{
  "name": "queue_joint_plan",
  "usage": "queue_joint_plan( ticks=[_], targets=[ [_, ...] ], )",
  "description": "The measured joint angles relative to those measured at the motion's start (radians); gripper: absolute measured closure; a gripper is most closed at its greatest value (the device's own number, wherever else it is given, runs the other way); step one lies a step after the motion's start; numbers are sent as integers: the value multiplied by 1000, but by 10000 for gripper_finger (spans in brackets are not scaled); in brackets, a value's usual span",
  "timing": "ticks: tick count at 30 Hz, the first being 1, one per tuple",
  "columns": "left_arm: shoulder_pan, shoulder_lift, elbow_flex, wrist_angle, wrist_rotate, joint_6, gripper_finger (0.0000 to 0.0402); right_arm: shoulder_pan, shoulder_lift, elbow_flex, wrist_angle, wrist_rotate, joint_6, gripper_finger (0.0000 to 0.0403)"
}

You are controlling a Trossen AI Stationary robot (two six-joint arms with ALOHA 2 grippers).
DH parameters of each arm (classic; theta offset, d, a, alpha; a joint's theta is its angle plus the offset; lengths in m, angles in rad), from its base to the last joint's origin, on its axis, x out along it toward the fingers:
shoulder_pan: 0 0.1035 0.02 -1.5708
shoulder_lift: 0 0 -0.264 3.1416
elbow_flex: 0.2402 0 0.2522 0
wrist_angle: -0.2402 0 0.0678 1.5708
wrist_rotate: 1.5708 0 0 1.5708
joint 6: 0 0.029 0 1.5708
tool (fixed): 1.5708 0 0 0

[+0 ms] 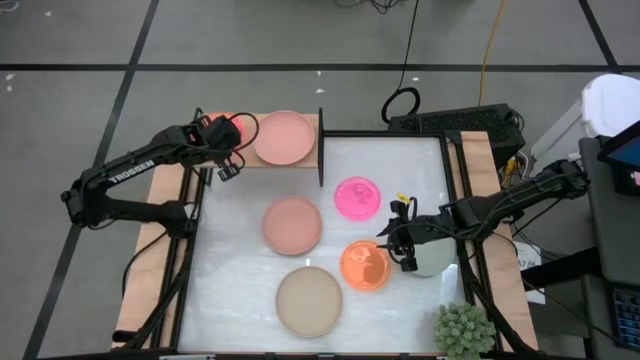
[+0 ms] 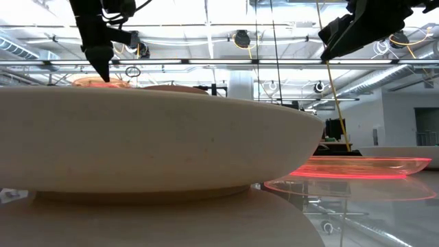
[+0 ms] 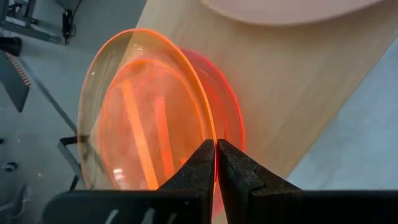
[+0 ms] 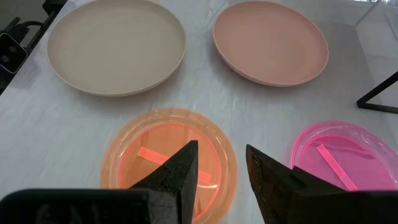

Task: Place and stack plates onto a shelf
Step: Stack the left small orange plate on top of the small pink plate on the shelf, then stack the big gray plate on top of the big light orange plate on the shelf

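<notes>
Left gripper (image 1: 232,150) is pinching an orange plate (image 3: 149,118) by its rim over the shelf (image 1: 310,150), right gripper (image 4: 221,163) hangs open over the table.

So the left one's fingers are clamped pretty much shut on the edge of that translucent orange plate, which sits tilted with a second neon plate (image 3: 231,118) right behind it. Just past it on the light-wood shelf there's a dusty-pink plate (image 1: 284,137) lying flat. The right gripper has its fingers spread with nothing between them, parked right above another orange plate (image 4: 168,163) on the white table (image 1: 240,300). A pink plate (image 4: 343,158) sits just beside it, and farther ahead are a beige plate (image 4: 116,45) and another dusty-pink one (image 4: 270,40), side by side.
</notes>
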Motion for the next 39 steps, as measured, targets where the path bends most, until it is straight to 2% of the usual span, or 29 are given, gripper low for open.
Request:
queue_joint_plan(
  ticks=[10,20,31,39],
  targets=[
    [10,26,0,23,5,27,377,0,0,0,0,-1,-8,284],
    [16,37,0,53,-1,12,296,0,0,0,0,-2,-8,284],
    [-59,37,0,52,3,-137,289,0,0,0,-1,-2,-8,284],
    [-221,17,0,52,5,-420,289,0,0,0,-46,-2,46,284]
  ],
)
